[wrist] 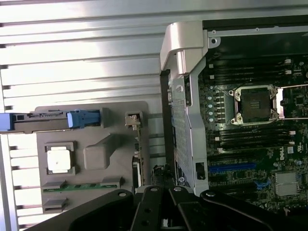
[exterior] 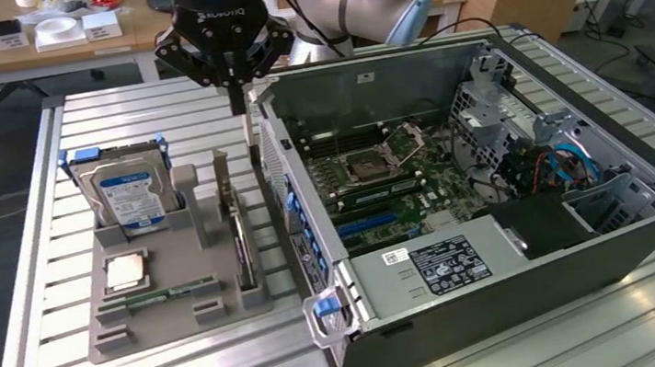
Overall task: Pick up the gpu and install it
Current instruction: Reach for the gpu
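Note:
The gpu point(exterior: 241, 244) stands on edge in a slot of the grey holder point(exterior: 183, 322), on the side nearest the computer case. In the wrist view the gpu point(wrist: 136, 154) is a thin card with a metal bracket at one end. My gripper point(exterior: 242, 105) hangs above the table, over the narrow gap between the holder and the case's rear wall. Its fingers point down and are shut. I cannot see anything clamped between them. In the wrist view the gripper point(wrist: 162, 190) sits just beside the gpu's near end.
The open computer case point(exterior: 501, 293) lies on the exterior view's right, with its motherboard point(exterior: 389, 176) and a blue card slot point(wrist: 231, 167) exposed. The holder also carries a hard drive point(exterior: 125, 195), a processor point(exterior: 127, 271) and a memory stick point(exterior: 167, 294). Slatted metal table all around.

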Available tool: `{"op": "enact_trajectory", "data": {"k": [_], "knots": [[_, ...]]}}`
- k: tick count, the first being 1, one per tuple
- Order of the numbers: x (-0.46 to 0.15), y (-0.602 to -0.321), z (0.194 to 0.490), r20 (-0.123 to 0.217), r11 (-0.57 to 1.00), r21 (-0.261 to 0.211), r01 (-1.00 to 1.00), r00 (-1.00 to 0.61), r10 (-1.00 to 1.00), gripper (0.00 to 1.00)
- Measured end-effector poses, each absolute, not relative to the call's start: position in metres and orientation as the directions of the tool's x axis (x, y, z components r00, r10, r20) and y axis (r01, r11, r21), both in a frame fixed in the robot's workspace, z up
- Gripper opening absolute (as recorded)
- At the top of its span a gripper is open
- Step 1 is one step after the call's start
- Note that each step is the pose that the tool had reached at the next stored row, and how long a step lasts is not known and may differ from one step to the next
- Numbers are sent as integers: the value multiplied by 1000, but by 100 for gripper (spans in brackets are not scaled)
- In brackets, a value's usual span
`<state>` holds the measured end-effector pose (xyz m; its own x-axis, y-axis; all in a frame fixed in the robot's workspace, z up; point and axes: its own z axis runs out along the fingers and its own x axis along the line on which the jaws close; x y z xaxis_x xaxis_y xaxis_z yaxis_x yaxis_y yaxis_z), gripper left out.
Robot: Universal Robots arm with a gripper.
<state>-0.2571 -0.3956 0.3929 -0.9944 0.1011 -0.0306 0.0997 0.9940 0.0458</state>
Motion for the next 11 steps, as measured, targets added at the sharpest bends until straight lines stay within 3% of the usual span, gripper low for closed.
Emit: {"op": "enact_trajectory", "data": {"k": [11], "knots": [[-261,-396,393,-31,994,46,100,-994,101,11]]}}
